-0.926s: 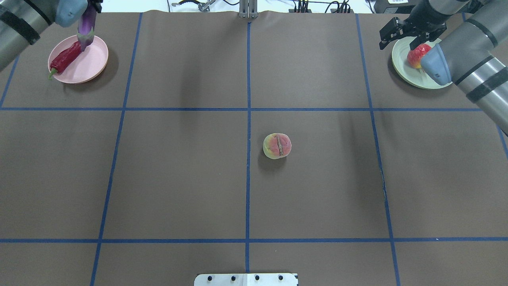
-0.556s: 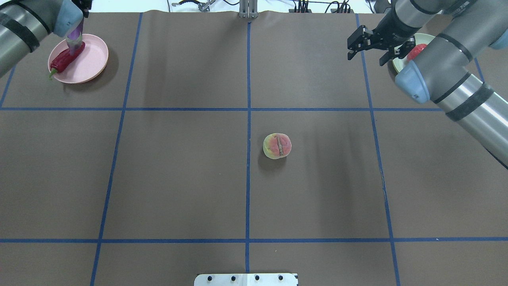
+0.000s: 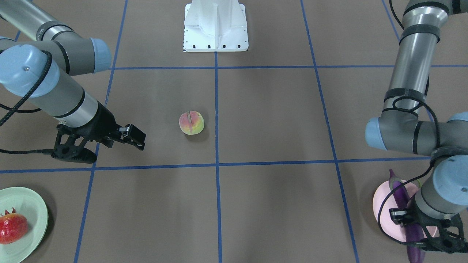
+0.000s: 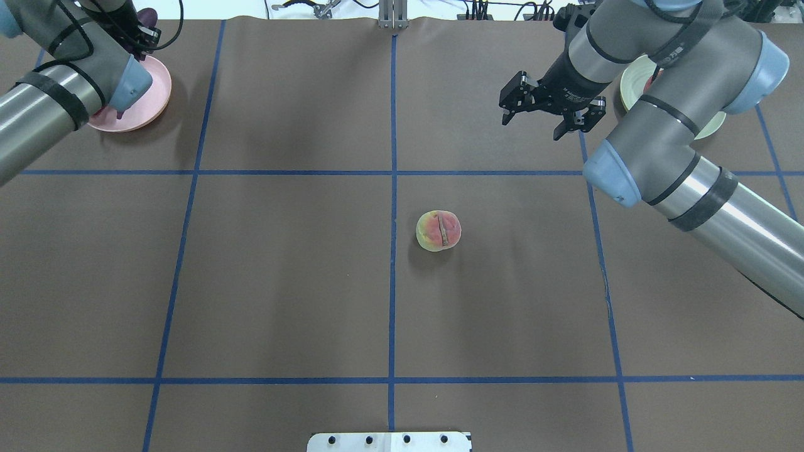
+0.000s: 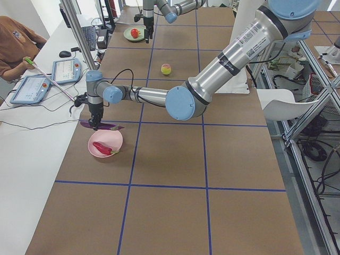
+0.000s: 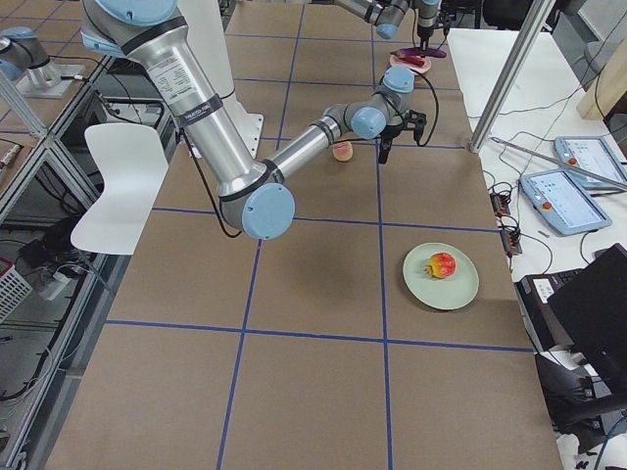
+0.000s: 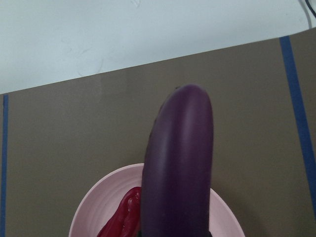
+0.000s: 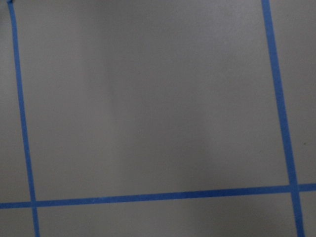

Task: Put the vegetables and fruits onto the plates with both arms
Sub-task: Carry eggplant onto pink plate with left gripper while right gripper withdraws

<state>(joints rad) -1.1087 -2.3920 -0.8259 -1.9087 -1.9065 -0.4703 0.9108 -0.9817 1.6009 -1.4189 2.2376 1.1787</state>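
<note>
My left fingers [image 3: 413, 233] clamp the eggplant [image 3: 401, 195], level above the pink plate [image 3: 382, 208] where the chili [image 5: 102, 149] lies. The peach [image 4: 438, 230] sits alone mid-table, well apart from both plates. The red fruit [image 3: 12, 223] rests on the green plate [image 3: 33, 215]. My right fingers [image 4: 532, 125] hang spread wide, empty, over the brown table [image 4: 282, 282] with its blue tape grid [image 4: 392, 169]. A white bench [image 5: 32, 133] with tablets [image 5: 31, 88] runs alongside.
</note>
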